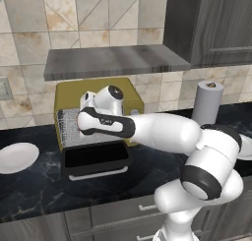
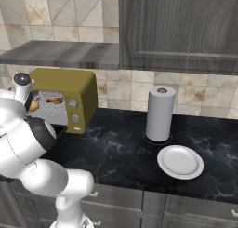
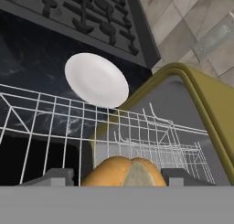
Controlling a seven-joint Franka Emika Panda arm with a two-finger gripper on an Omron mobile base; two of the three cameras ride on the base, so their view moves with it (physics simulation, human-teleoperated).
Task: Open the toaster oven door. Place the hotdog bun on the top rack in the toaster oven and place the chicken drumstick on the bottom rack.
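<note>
I hold the hotdog bun (image 3: 122, 171) clamped in the end effector (image 3: 119, 175), level over the pulled-out wire rack (image 3: 68, 122) at the toaster oven (image 1: 98, 95) mouth. The door (image 1: 96, 159) lies folded down, clearing entry. The drumstick appears to sit inside already (image 2: 54, 100).

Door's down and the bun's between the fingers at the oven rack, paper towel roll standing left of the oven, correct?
Not quite: in the right base view the paper towel roll stands right of the toaster oven. The toaster oven door is down, and the hotdog bun sits between the fingertips.
</note>
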